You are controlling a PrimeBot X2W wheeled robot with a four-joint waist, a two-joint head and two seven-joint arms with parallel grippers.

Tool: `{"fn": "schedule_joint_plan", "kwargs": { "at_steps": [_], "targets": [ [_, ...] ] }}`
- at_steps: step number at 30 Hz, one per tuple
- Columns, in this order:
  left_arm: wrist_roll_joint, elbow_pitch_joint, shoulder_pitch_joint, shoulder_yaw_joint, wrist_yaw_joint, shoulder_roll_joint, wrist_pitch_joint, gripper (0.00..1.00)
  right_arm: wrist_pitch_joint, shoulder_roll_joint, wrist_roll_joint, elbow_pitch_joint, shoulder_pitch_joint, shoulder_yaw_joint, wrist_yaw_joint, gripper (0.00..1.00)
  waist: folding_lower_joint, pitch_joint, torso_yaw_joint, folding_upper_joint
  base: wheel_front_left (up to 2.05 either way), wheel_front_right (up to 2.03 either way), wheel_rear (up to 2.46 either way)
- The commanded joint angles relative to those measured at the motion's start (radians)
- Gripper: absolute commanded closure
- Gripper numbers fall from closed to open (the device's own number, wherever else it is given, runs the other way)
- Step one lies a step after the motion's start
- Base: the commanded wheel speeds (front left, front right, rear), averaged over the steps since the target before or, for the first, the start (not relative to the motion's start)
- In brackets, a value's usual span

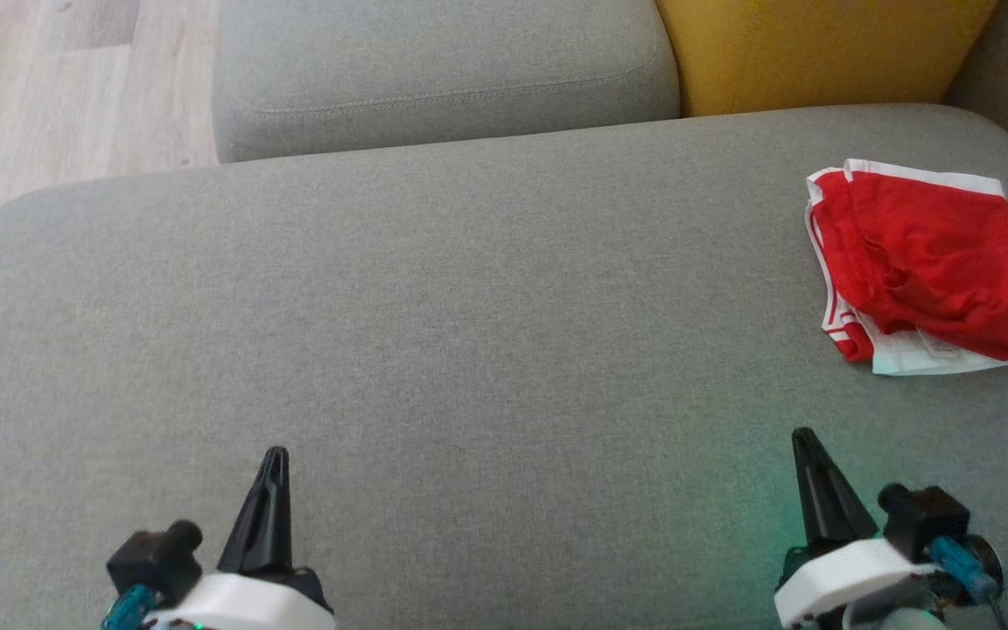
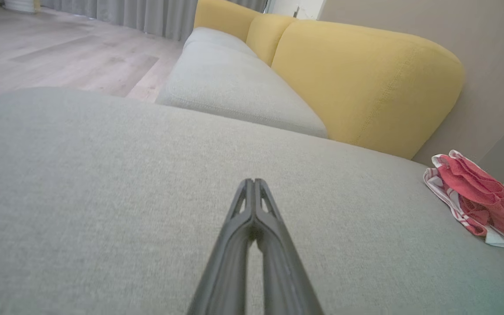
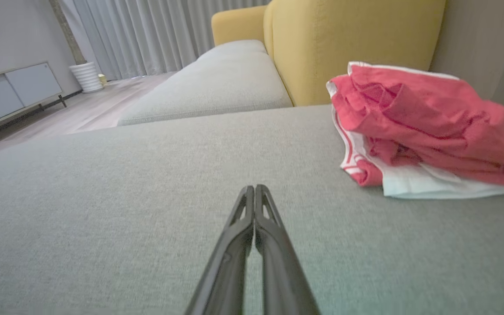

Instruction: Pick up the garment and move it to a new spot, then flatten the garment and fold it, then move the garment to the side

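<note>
Garment [image 1: 924, 262] on cushion [image 1: 469, 332], far right; left end effector [image 1: 275, 457], right end effector [image 1: 805, 437] pressed together; cabinet [image 3: 15, 92] in right wrist view.

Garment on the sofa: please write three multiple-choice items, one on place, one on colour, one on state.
1. In the head view, where does the garment lie?
A. far right of the grey cushion
B. the cushion's middle
C. on the floor
2. Its main colour?
A. blue
B. red with white trim
C. yellow
3. How do both arms' jaws stand?
A. wide open
B. shut on the garment
C. shut, empty
Answers: 1 A, it lies near the cushion's right edge; 2 B, red cloth with white bands; 3 C, each pair is closed over bare cushion.
</note>
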Motion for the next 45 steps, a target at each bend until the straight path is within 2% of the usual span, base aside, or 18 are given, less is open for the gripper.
{"fn": "schedule_joint_plan", "kwargs": {
  "at_steps": [1,45],
  "targets": [
    [-0.03,-0.034,-0.038,0.005,-0.002,0.002,0.008,1.0,0.009,-0.001,0.034,-0.034,-0.039,-0.006,0.0,1.0,0.0001,0.0,0.001,0.0,0.0,0.0,0.0],
    [-0.491,0.007,-0.107,0.076,-0.031,0.02,0.119,1.0,0.134,-0.001,0.556,-0.078,-0.066,-0.065,0.0,1.0,0.0001,0.008,0.017,0.0,0.0,0.0,0.0]
  ]
}}
